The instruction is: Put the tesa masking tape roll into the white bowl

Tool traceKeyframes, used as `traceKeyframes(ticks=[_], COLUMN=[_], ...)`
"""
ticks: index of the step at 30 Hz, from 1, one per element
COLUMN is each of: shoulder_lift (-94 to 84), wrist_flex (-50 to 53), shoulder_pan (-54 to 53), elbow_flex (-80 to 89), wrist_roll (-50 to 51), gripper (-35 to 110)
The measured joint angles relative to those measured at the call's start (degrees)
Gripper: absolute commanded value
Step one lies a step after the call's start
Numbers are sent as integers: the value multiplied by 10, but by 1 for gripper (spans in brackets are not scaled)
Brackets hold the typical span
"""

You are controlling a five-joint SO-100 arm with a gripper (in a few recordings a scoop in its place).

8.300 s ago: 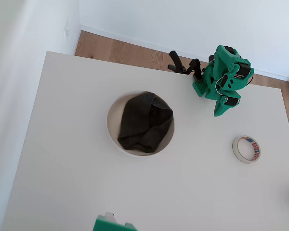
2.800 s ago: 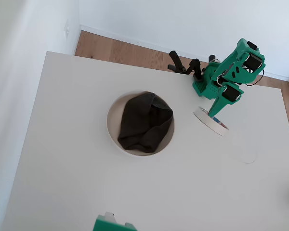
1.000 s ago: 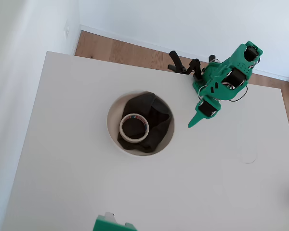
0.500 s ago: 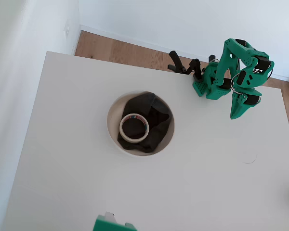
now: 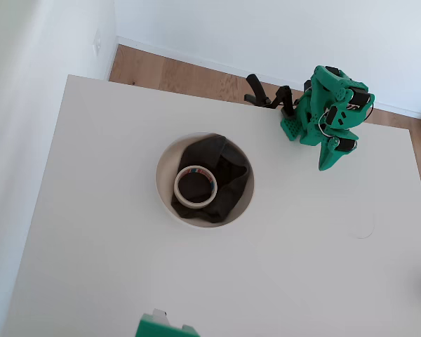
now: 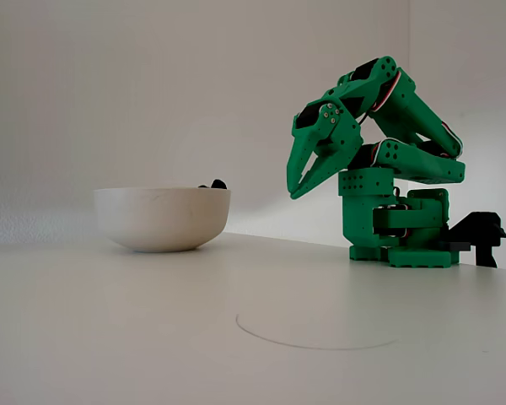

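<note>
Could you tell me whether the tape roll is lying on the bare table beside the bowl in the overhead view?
No, the tesa masking tape roll lies inside the white bowl, resting on the dark grey cloth.

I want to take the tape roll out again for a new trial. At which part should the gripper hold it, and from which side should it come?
Come from straight above. The tesa masking tape roll lies flat on the dark cloth inside the white bowl, its open core facing up. Probably best: one finger in the core, the other outside, pinching the ring wall. The bowl's rim blocks a sideways approach.
</note>
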State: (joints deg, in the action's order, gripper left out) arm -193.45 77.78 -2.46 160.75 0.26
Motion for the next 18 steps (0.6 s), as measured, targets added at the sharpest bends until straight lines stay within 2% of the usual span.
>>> traceKeyframes(ticks=[18], shoulder_lift=[-4], wrist_flex=[16], shoulder_pan=[-10], elbow_flex=[32], wrist_roll=[-1], gripper=[-8])
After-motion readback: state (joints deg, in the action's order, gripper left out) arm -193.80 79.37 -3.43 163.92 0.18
